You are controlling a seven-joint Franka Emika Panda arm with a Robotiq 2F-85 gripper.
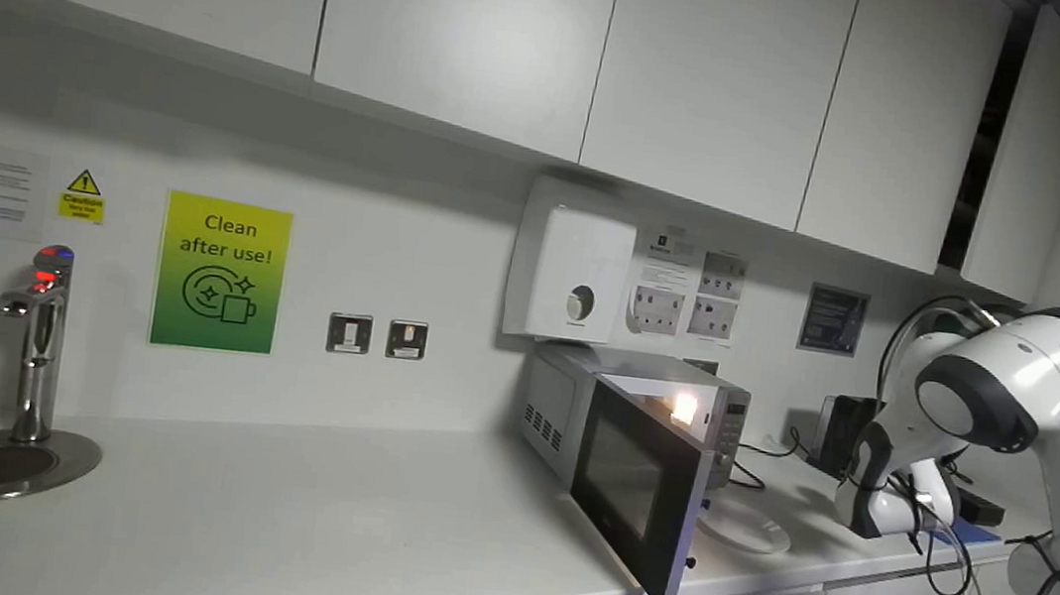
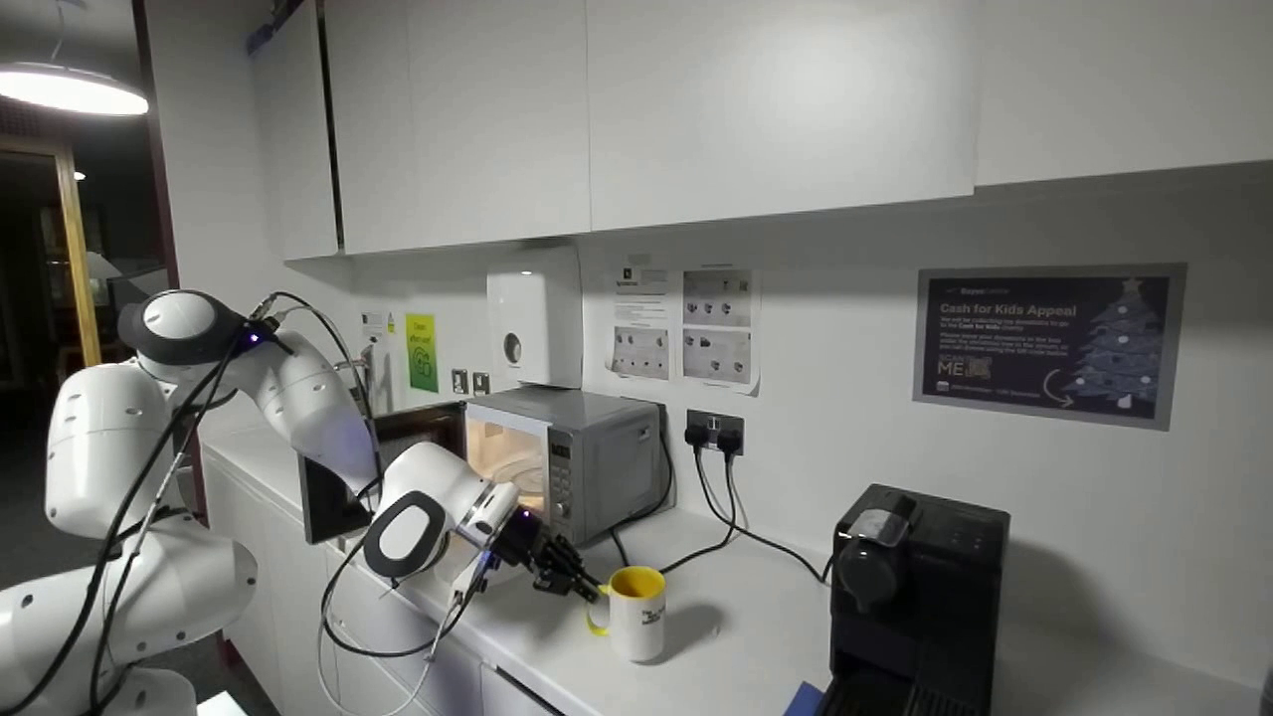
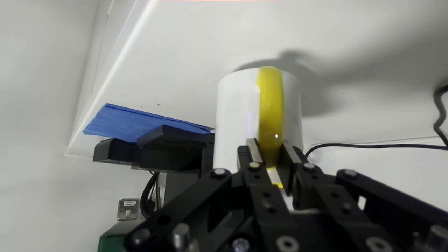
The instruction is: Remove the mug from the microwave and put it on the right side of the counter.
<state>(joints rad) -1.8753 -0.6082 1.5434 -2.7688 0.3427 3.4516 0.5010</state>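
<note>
One white, dark-lettered mug (image 2: 627, 628), yellow inside, is upright near the bench's (image 2: 761, 636) front edge; your gripper (image 3: 270, 150) pinches its yellow handle (image 3: 270, 105).

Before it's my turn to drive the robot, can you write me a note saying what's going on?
Grip: the black jointed fingers are closed on the curved yellow handle of the white cylindrical mug.
Place: upright, right of the boxy grey microwave in an exterior view; I can't tell whether it touches the white flat counter.
Done: mug out.
To do: probably set it down if needed, open fingers, back away.
</note>
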